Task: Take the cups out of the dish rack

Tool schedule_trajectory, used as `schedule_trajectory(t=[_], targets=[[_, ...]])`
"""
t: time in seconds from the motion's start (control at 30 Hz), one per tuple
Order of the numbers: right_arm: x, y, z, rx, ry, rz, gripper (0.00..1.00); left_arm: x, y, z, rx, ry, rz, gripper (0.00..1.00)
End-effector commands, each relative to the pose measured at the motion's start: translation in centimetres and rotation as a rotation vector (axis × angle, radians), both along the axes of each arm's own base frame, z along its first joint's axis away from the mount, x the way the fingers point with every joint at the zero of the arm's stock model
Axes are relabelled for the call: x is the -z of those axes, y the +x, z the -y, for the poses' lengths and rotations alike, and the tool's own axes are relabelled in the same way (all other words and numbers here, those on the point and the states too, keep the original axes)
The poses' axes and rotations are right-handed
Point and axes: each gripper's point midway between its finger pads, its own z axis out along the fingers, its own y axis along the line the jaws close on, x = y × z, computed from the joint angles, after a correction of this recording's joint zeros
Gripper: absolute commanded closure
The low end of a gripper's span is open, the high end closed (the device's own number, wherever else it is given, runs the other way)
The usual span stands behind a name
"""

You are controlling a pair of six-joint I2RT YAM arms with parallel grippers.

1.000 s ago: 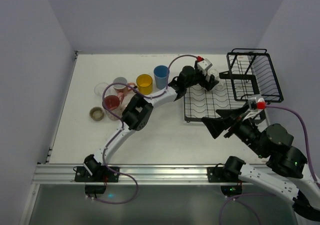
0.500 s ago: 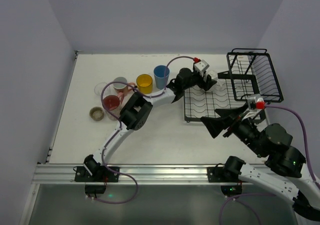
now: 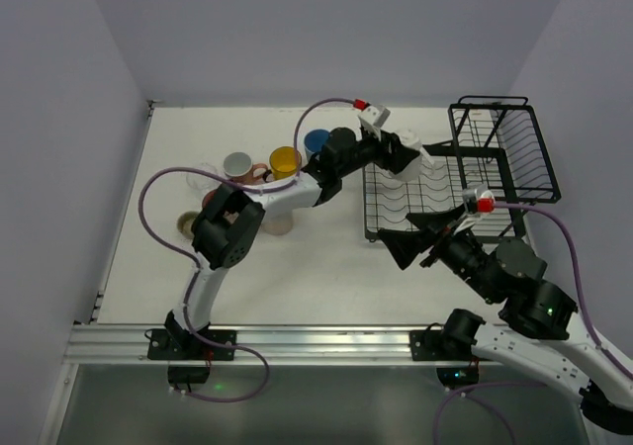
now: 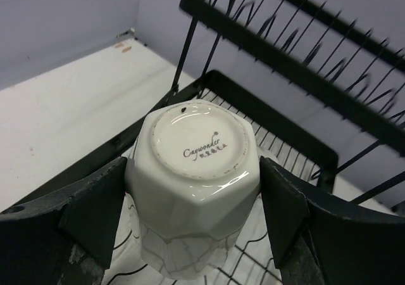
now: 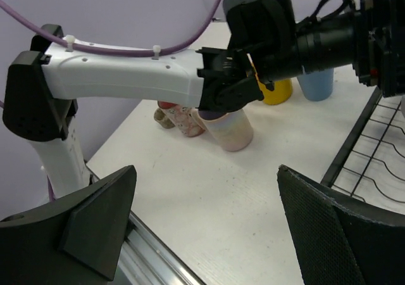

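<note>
The left gripper (image 4: 193,187) is clamped on a white faceted ceramic cup (image 4: 193,161) with thin grey veining. One black finger presses each side of it. The cup is upside down, so its printed base faces the wrist camera.

In the top view the cup sits above the far-left part of the flat grid tray of the black wire dish rack (image 3: 435,203), at about 1 o'clock on the white table (image 3: 326,277). Whether its rim touches the wires cannot be told. The rack's taller basket section (image 3: 504,148) stands at 2 o'clock, to the right of the held cup.

The right gripper (image 5: 205,218) is spread wide and holds nothing. It hangs over bare tabletop just off the near-left corner of the grid tray, at about 4 o'clock.

The other cups stand on the table at 10 to 11 o'clock, well apart from the rack:
- A blue tumbler (image 3: 316,140) stands beside a yellow cup (image 3: 285,158), both partly covered by the left arm.
- A grey-white mug (image 3: 237,163) stands further left.
- A low beige cup (image 3: 188,224) is at the near-left of the group.
- A pale pink-beige tumbler (image 5: 231,132) stands under the left forearm.
- A pink mug (image 5: 180,121) is just beside that tumbler and mostly hidden.
</note>
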Motion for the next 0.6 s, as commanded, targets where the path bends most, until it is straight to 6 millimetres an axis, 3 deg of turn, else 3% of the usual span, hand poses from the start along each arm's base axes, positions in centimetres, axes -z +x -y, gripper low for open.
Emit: schedule_trajectory(t=[0.0,0.07,0.1,0.13,0.17,0.2,0.23,0.27,0.33,0.37,0.4,0.43,0.47,0.53,0.57], targets=[[-2.8,-0.2,-0.6,-0.03,0.092,0.085,0.05,-19.5,-3.4,-4.1,-0.005,-0.398,0.208,1.0],[-2.6,0.1,-0.6,-0.015,0.117,0.087,0.07,-20.0,-4.2,-5.5,-0.011,-0.435,0.176,1.0],[-3.0,0.0,-0.5,-0.014,0.142,0.096,0.07,-22.5,-5.5,-6.9,-0.001,-0.505,0.164,1.0],[-3.2,0.2,-0.4,-0.001,0.161,0.099,0.08,-21.5,-5.7,-7.6,-0.013,-0.509,0.119,1.0],[-2.5,0.5,-0.6,0.008,0.172,0.085,0.09,-23.8,-7.0,-9.0,-0.001,-0.576,0.094,1.0],[-2.8,0.5,-0.7,0.01,0.196,0.088,0.1,-24.4,-7.7,-9.9,0.0,-0.607,0.078,1.0],[-2.3,0.8,-0.8,0.018,0.2,0.079,0.12,-23.1,-7.9,-10.6,-0.014,-0.609,0.033,1.0],[-2.1,1.0,-0.9,0.028,0.218,0.069,0.13,-24.9,-9.2,-12.0,-0.007,-0.654,0.035,1.0],[-1.8,1.3,-1.0,0.042,0.255,0.07,0.14,-23.9,-10.2,-13.1,-0.01,-0.692,-0.048,1.0],[-1.6,1.6,-0.9,0.06,0.278,0.063,0.16,-25.4,-11.6,-14.4,0.008,-0.743,-0.065,1.0],[-2.5,1.6,-0.6,0.068,0.327,0.085,0.18,-24.5,-12.2,-14.9,0.009,-0.751,-0.092,1.0],[-1.8,1.8,-0.8,0.073,0.335,0.079,0.18,-24.4,-12.8,-15.5,0.014,-0.77,-0.113,1.0],[-1.9,1.9,-0.9,0.073,0.349,0.086,0.18,-25.5,-14.0,-16.6,0.028,-0.805,-0.112,1.0],[-2.2,2.2,-1.2,0.072,0.379,0.098,0.18,-24.6,-15.1,-17.3,0.044,-0.833,-0.172,1.0],[-2.8,2.1,-1.5,0.063,0.402,0.111,0.18,-25.6,-16.4,-18.1,0.069,-0.869,-0.178,1.0]])
